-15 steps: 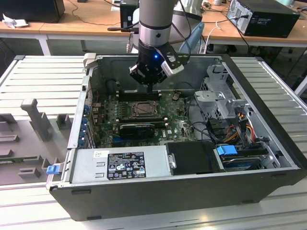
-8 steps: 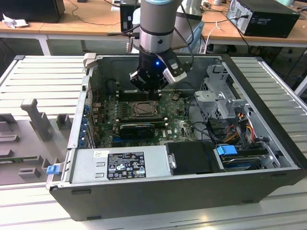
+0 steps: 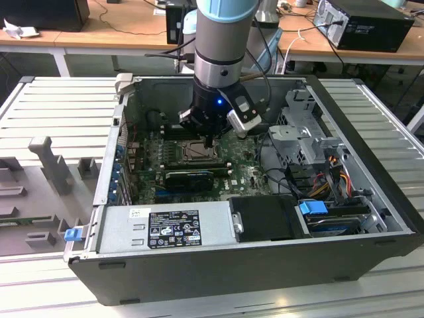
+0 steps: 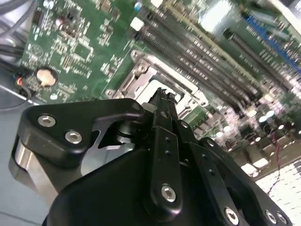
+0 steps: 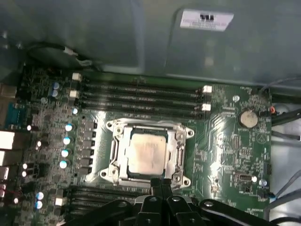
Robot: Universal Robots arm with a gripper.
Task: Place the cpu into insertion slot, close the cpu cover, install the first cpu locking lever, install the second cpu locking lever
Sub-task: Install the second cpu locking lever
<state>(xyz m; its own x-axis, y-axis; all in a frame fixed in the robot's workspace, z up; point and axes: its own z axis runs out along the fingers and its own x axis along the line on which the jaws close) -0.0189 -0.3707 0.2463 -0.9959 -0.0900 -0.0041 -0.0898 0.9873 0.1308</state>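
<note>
Arm upright, wrist straight down — hand (image 3: 209, 140) low, its fingers (image 5: 161, 183) pressed together

Setting, as I see it from my remote station: a robotics or electronics lab. Evidence, exterior view: an opened computer case (image 3: 265, 245) lying on a ribbed aluminium work surface (image 3: 59, 106) across the middle of the frame; pale fixture blocks (image 3: 50, 162) at the left edge; wooden desks (image 3: 126, 26) along the top, carrying loose cables (image 3: 119, 13) and a second black computer box (image 3: 371, 23) at upper right; my industrial arm (image 3: 222, 46) at top centre.
</note>
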